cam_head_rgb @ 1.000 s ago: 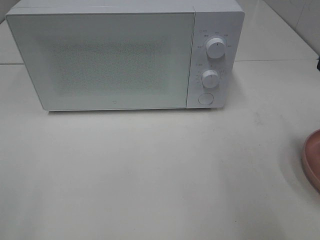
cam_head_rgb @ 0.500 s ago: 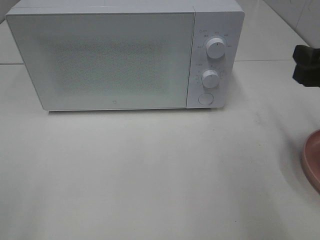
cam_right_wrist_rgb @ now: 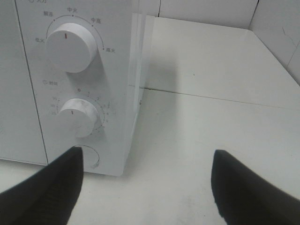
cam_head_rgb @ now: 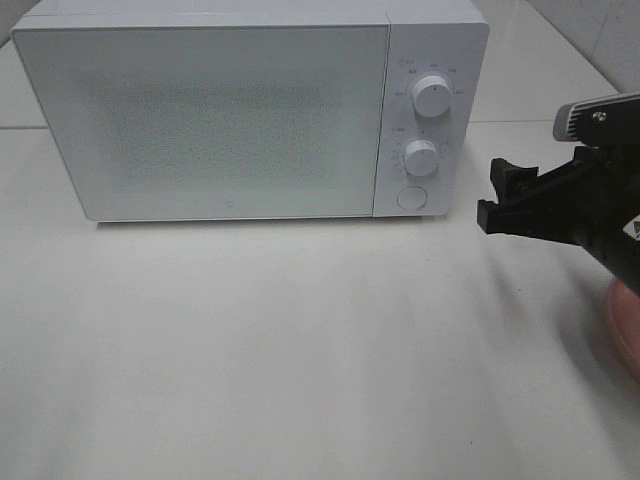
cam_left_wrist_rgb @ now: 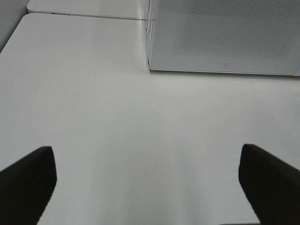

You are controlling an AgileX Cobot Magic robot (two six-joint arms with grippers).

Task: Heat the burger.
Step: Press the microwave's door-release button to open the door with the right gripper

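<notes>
White door shut and no burger in view, so I cannot tell where it is. The microwave (cam_head_rgb: 230,110) stands unopened; a pink plate (cam_head_rgb: 622,330) peeks out to its right. Beside the microwave's door button (cam_head_rgb: 411,197), the right gripper (cam_head_rgb: 491,192) hovers, jaws apart and empty. In front of the microwave, the left gripper (cam_left_wrist_rgb: 150,183) hangs open too. By my reckoning nearly everything is left to do.

Chinese heat settings ring the upper knob (cam_right_wrist_rgb: 71,47) of the microwave (cam_right_wrist_rgb: 119,70): 中火 at twelve o'clock, 中高 at one, 高火 at three. A 0 tops the lower knob (cam_right_wrist_rgb: 80,117) scale; the finer numerals are illegible.
</notes>
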